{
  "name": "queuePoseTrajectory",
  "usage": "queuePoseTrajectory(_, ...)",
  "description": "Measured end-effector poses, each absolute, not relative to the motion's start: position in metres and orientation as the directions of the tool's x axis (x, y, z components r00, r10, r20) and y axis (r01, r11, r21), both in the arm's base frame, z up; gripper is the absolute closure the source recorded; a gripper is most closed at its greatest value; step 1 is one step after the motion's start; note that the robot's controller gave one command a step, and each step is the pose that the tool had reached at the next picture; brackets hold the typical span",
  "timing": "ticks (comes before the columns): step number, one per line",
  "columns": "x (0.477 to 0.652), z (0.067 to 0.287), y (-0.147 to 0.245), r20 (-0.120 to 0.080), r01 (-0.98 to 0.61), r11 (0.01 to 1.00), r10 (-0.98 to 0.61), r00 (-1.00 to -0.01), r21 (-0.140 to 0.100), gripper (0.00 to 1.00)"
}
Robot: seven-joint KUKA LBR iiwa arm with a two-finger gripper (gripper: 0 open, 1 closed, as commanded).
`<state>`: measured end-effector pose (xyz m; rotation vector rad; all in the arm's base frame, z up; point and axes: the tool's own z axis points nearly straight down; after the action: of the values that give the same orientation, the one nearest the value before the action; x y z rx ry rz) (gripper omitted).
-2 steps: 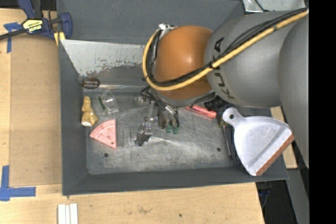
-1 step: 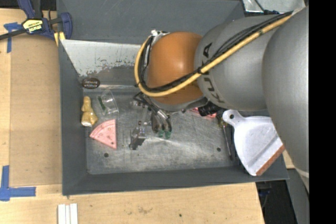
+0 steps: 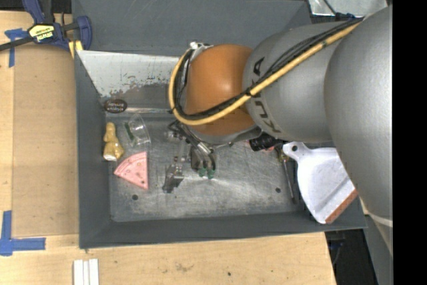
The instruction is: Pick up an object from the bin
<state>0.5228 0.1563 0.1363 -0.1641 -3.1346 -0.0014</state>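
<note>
The pincer (image 3: 190,167) hangs low at the middle of the grey bin (image 3: 92,157), whether clenched or released unclear, beside what seems a small green piece (image 3: 208,173); a pink wedge (image 3: 133,169) lies left.

This looks like a robotics lab, a test cell rather than any home or shop. A heavy silver arm (image 3: 313,83) with an orange cover (image 3: 213,87) and cables (image 3: 293,63) strapped along it reaches into a grey metal bin (image 3: 200,17) whose floor is scuffed. The bin holds unrelated odds: a pink wedge (image 3: 133,170), a tan figure (image 3: 111,143) and a clear cup (image 3: 138,130).
</note>
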Motion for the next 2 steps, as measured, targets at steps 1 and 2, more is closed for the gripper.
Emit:
queuePoseTrajectory(1, 0.526, 0.108, 0.174, -0.01, 0.187, 0.982, 0.187, -0.982, 0.004, 0.0)
queuePoseTrajectory(2, 0.541, 0.077, 0.195, 0.001, 0.324, 0.946, 0.324, -0.946, 0.0, 0.0)
